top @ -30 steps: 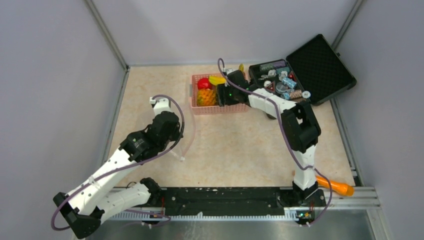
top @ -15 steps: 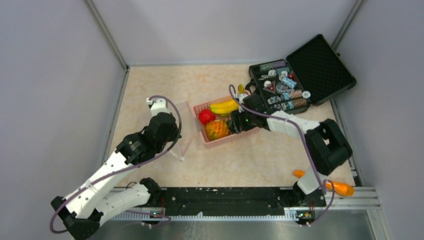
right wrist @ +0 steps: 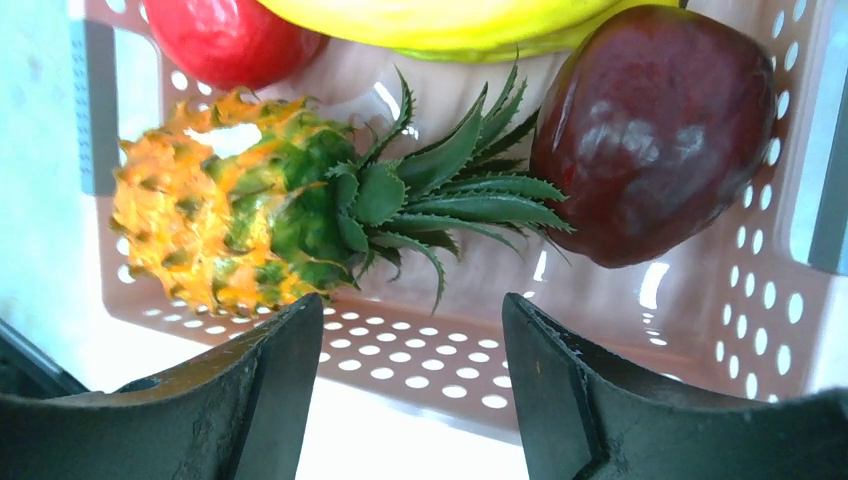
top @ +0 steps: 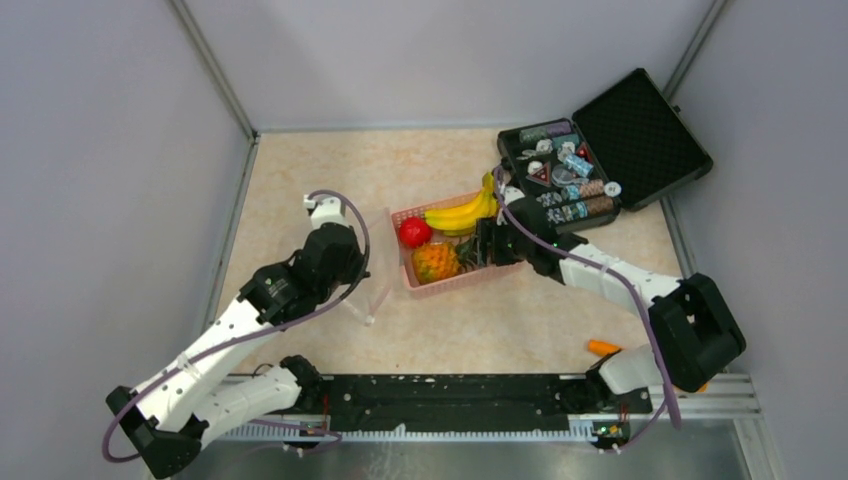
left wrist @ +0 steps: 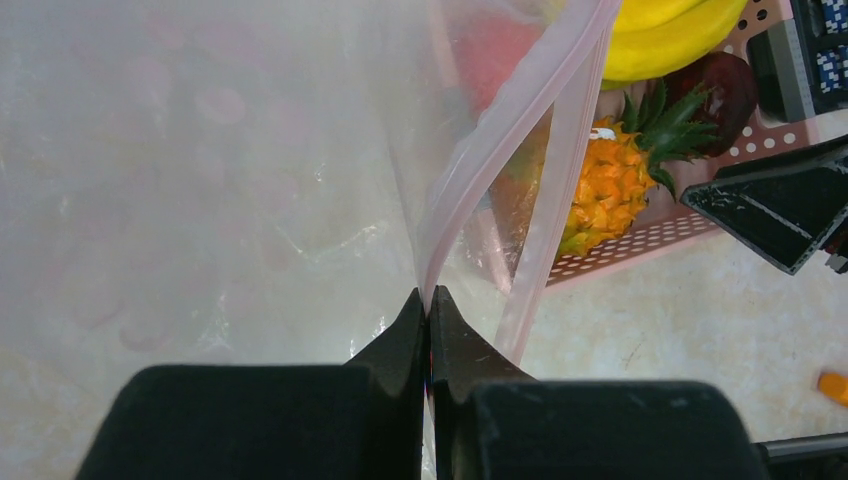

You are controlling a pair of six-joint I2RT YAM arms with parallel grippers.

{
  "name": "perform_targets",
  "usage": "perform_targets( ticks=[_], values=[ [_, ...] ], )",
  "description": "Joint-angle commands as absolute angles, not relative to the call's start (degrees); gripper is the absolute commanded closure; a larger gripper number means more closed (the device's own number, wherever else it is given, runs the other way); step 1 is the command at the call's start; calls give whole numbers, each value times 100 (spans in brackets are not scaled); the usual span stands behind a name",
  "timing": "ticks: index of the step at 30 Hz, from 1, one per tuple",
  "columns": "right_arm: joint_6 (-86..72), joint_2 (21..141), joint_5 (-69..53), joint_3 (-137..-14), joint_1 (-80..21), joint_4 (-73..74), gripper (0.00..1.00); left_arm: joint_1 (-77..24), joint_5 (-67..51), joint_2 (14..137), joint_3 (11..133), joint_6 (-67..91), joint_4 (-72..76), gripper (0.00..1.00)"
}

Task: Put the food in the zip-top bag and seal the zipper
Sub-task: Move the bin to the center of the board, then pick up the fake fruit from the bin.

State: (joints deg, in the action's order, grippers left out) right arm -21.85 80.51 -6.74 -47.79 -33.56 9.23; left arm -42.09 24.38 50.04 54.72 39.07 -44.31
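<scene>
The clear zip-top bag (top: 376, 268) stands on edge beside my left gripper (top: 357, 268). In the left wrist view my left gripper (left wrist: 428, 297) is shut on the bag's pale-pink zipper (left wrist: 505, 135), and the bag (left wrist: 200, 150) fills the left. The food lies in the pink basket (top: 455, 282): banana bunch (top: 460, 213), red fruit (top: 413, 232) and pineapple (top: 436, 262). My right gripper (top: 478, 248) is at the basket's right end. In the right wrist view it (right wrist: 405, 305) is open over the basket wall (right wrist: 480, 370), facing the pineapple (right wrist: 230, 230), maroon fruit (right wrist: 650, 140), red fruit (right wrist: 235, 35) and banana (right wrist: 450, 20).
An open black case (top: 600, 150) with small trinkets stands at the back right, close to the basket. An orange carrot-like stick (top: 603, 348) lies near the right arm's base. Grey walls close in the left, back and right sides.
My right arm has pulled the pink basket with the food from the back of the table toward the middle and turned it. The left gripper and bag have hardly moved.
</scene>
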Motion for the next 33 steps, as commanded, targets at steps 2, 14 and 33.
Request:
perform_targets(
  ticks=[2,14,33],
  values=[
    [-4222,7787,-397,-4419,-3353,-609,34,-4192,2330,4977,5463,3933,-4160,100],
    [-6842,8397,1290,-5128,-3667,663,37,-4197,2159,5124,5478,3857,-4051,100],
    [-7066,9276,1000,-5467,-3955,958,40,-4192,2058,5151,5433,3853,-3937,100]
  ],
)
